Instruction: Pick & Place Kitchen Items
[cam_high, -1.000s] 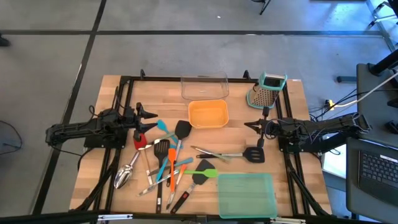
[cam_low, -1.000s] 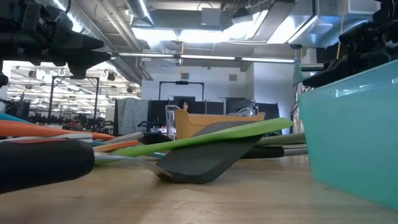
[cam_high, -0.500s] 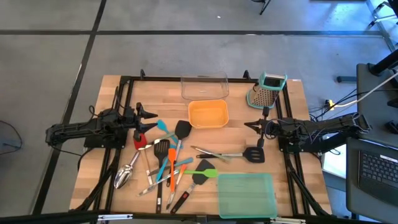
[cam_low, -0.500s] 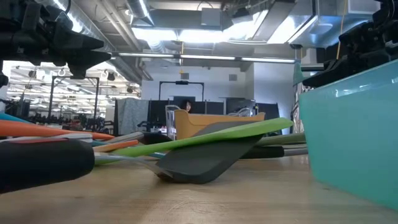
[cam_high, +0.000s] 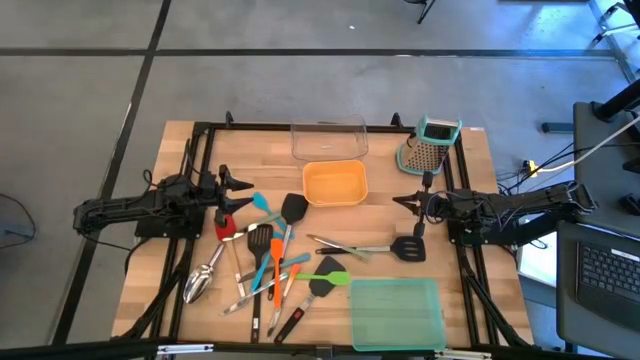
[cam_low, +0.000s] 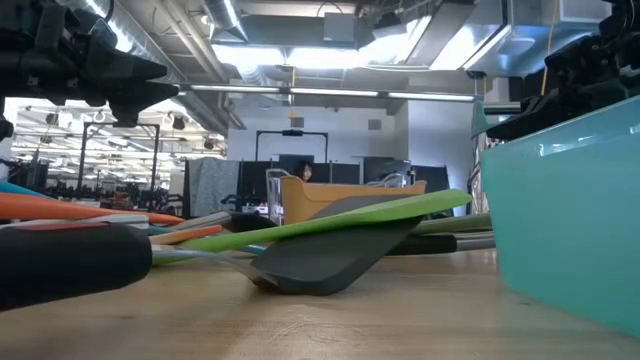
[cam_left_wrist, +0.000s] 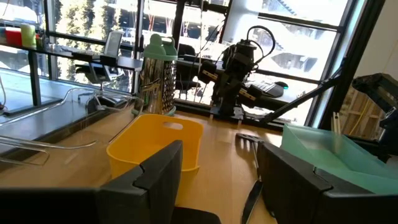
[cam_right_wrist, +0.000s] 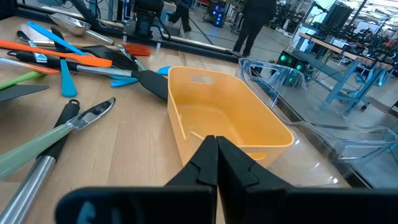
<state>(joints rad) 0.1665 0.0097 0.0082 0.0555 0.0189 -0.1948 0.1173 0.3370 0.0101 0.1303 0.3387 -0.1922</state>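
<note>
Nothing is changing: the left pincer (cam_high: 243, 184) is still hanging spread and empty, the right pincer (cam_high: 397, 201) closed and empty; utensils (cam_high: 268, 265) are lying untouched on the tabletop (cam_high: 180, 150).

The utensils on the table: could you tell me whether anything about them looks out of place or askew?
They lie in a crisscrossed heap at the table's left, none in the orange tray, clear tray or teal tray. One black spatula lies apart, by the right gripper.

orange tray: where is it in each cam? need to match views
High: orange tray at table centre, just below the clear tray.
Low: tan-orange wall mid-frame, behind the green spatula.
Left wrist: centre-left, in front of the box grater.
Right wrist: centre.
Shared landmark: clear tray beside it, also in the right wrist view.
</note>
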